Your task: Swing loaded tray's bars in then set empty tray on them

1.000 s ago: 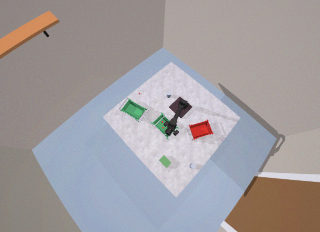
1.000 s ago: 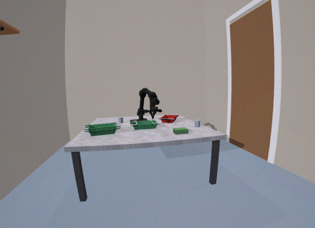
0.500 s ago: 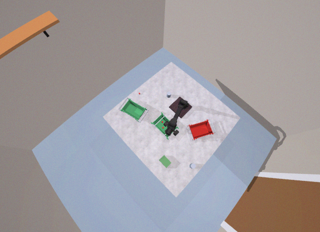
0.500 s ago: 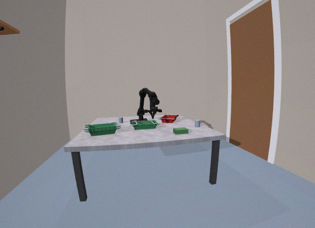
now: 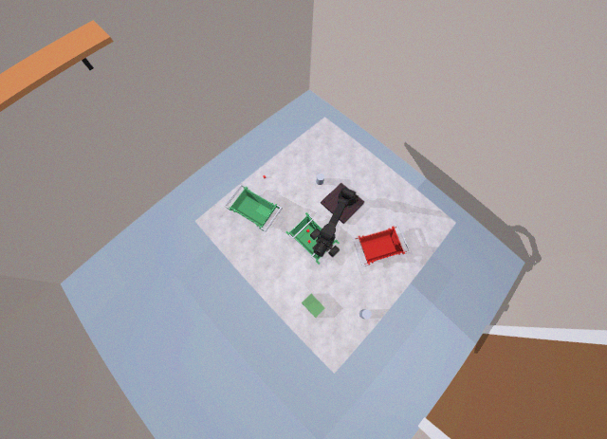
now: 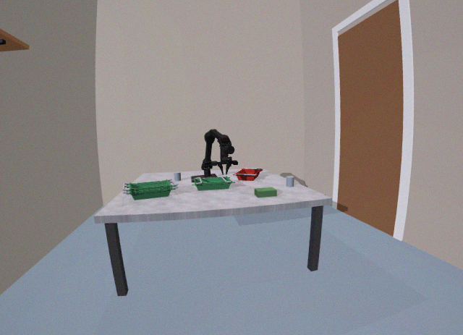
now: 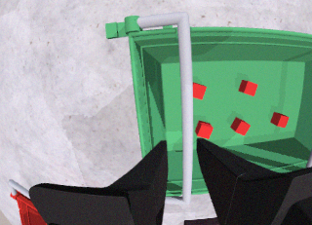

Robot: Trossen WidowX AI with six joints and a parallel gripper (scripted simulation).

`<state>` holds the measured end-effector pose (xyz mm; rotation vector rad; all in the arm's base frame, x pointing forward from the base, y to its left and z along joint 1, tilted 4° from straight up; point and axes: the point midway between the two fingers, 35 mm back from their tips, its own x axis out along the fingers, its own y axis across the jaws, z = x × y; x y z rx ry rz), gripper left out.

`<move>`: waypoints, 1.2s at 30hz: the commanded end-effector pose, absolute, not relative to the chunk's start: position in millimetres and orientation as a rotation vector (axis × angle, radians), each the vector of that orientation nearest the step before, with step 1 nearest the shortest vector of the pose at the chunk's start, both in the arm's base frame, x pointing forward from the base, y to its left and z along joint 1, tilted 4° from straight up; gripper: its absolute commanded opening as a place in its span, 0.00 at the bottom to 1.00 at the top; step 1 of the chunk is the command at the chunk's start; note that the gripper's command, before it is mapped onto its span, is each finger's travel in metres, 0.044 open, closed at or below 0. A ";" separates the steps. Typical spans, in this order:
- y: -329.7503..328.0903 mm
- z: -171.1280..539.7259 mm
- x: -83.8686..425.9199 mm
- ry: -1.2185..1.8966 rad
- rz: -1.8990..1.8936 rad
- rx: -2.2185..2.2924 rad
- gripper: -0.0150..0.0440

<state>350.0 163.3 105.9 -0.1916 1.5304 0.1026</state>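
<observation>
The loaded green tray [image 5: 299,243] [image 6: 213,185] [image 7: 219,32] stands mid-table with several small red blocks [image 7: 248,88] on its floor. One wire bar [image 5: 302,228] lies across its top. The other bar [image 7: 186,89] also lies across, near the end under my gripper. My gripper [image 5: 324,242] [image 6: 225,174] [image 7: 181,145] is partly open above this bar, its fingers apart and holding nothing. A red tray [image 5: 379,246] [image 6: 247,173] [image 7: 29,212] stands empty, bars out over its ends. Another green tray [image 5: 252,207] [image 6: 151,192] looks empty, bars out; its rims look doubled, possibly a stack.
A green block [image 5: 312,304] [image 6: 265,192] lies toward the table's front. One grey cylinder [image 5: 320,180] [image 6: 177,176] stands near the dark base plate [image 5: 330,201], another [image 5: 365,314] [image 6: 289,181] near the table's right edge. A small red block [image 5: 265,176] lies by the far-left edge.
</observation>
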 end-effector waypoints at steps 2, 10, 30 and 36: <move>164.5 117.5 350.8 1.528 0.104 -0.192 0.65; 166.6 190.7 344.8 1.510 0.114 -0.193 1.00; 297.2 122.5 146.7 1.127 1.308 -1.345 1.00; 302.5 109.7 72.2 0.822 1.680 -1.715 1.00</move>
